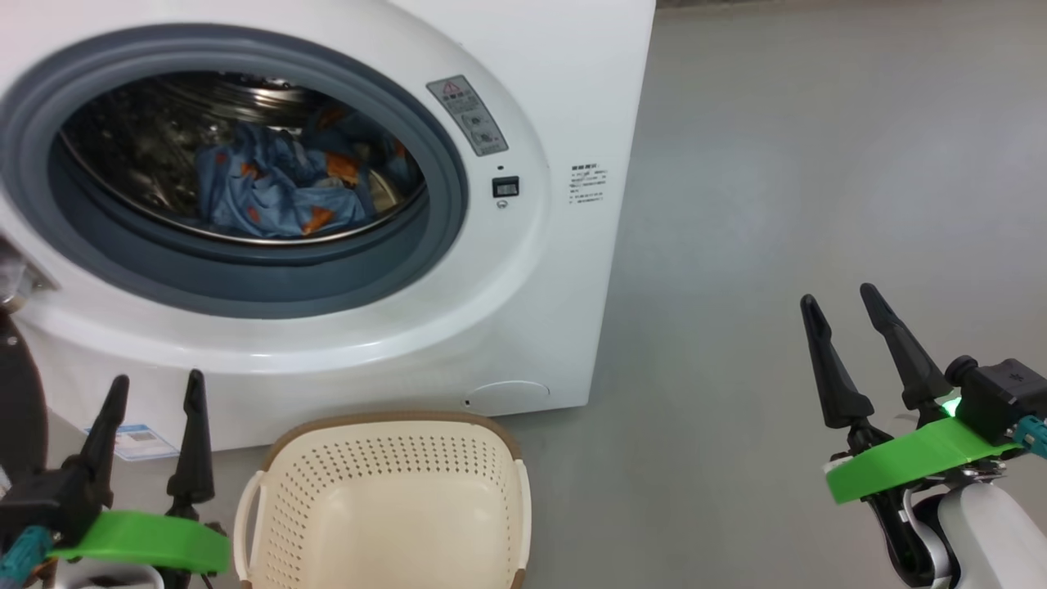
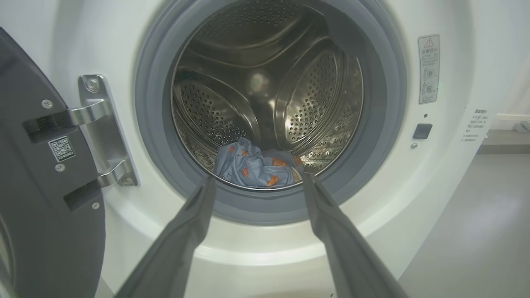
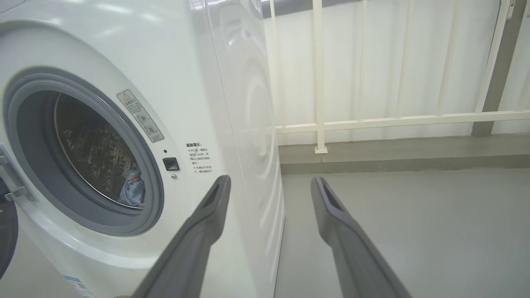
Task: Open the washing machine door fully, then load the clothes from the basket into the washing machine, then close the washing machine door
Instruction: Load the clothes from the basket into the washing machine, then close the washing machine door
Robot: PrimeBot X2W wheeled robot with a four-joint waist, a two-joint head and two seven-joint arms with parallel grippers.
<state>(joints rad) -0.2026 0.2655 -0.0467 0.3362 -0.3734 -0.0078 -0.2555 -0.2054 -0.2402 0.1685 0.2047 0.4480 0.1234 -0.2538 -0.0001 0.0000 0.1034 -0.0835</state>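
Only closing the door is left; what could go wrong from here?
1. The light blue printed clothes lie at the steel drum's front lip, near the grey rubber gasket; a fold may get pinched.
2. The dark round door is mostly cut off at the head view's left edge, so the open left gripper may mis-grab it or hit the metal hinge.
3. The empty cream perforated basket stands close by; a sweeping arm could knock it.

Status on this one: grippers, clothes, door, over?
Open, empty: left gripper, right gripper. The clothes lie in the machine; basket empty. The door stands open at left, nothing seen blocking it.
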